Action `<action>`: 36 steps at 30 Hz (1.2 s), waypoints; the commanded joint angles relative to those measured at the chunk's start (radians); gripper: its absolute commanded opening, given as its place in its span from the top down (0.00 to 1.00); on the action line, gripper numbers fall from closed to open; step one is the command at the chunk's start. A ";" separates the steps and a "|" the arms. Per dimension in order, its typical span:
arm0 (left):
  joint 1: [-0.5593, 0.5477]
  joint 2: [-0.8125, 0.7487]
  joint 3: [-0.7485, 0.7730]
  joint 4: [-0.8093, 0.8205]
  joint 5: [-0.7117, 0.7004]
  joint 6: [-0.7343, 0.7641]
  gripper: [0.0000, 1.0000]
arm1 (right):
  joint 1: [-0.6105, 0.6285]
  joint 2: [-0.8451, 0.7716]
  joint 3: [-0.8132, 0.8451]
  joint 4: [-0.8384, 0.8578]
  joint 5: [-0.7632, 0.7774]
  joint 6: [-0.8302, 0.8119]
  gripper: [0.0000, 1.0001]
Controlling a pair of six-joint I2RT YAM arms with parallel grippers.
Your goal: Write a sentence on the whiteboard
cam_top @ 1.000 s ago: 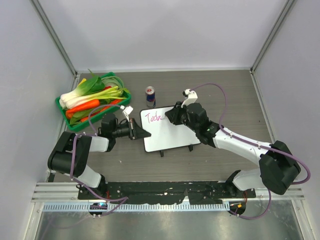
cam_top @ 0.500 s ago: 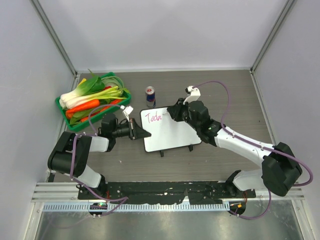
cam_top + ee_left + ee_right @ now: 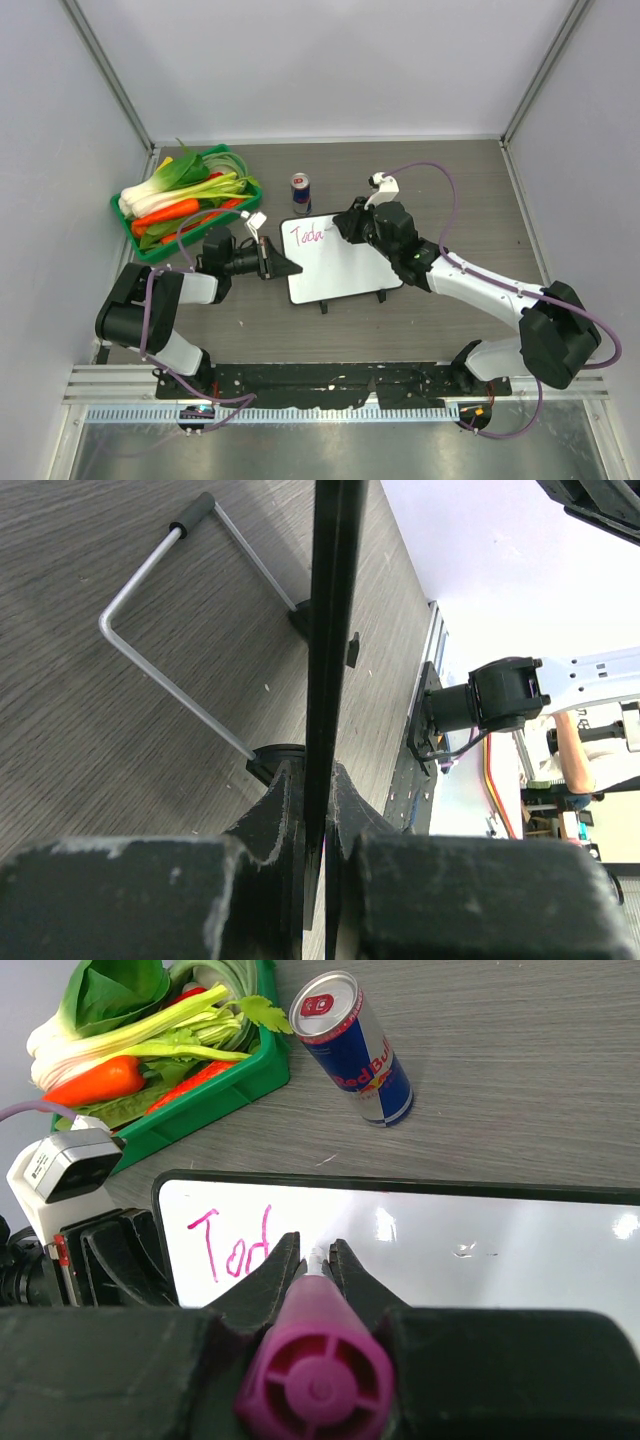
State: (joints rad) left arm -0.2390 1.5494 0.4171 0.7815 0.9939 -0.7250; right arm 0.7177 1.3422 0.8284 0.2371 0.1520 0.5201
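Observation:
The whiteboard [image 3: 345, 268] lies mid-table on its small black feet. Pink letters of the sentence [image 3: 307, 234] read "Toda" at its upper left; in the right wrist view the letters [image 3: 230, 1245] show as "Tod" beside my fingers. My right gripper [image 3: 345, 226] is shut on a pink marker [image 3: 318, 1370], its tip on the board [image 3: 480, 1250] just right of the letters. My left gripper [image 3: 285, 267] is shut on the whiteboard's left edge; in the left wrist view the thin dark edge [image 3: 330, 630] runs between the fingers [image 3: 272, 810].
A green tray [image 3: 150, 243] of vegetables [image 3: 185, 190] sits at the back left. A Red Bull can [image 3: 300, 192] stands just behind the board, and also shows in the right wrist view [image 3: 352, 1048]. The board's wire stand [image 3: 160, 630] rests on the table.
The right gripper has barely moved, and the pink writing still reads "Toda". The left arm has not moved.

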 commanded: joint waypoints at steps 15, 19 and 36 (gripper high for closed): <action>0.001 0.023 0.008 -0.051 -0.066 0.027 1.00 | -0.004 -0.023 -0.035 0.016 -0.005 -0.006 0.99; 0.003 0.023 0.006 -0.051 -0.064 0.029 1.00 | -0.006 -0.040 -0.061 0.014 -0.011 -0.003 0.99; 0.003 0.024 0.008 -0.051 -0.064 0.029 1.00 | -0.004 -0.084 -0.006 0.033 0.017 0.008 0.99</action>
State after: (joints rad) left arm -0.2390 1.5513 0.4187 0.7818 0.9955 -0.7246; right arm 0.7177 1.2999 0.7658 0.2455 0.1329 0.5259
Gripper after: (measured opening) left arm 0.071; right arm 0.201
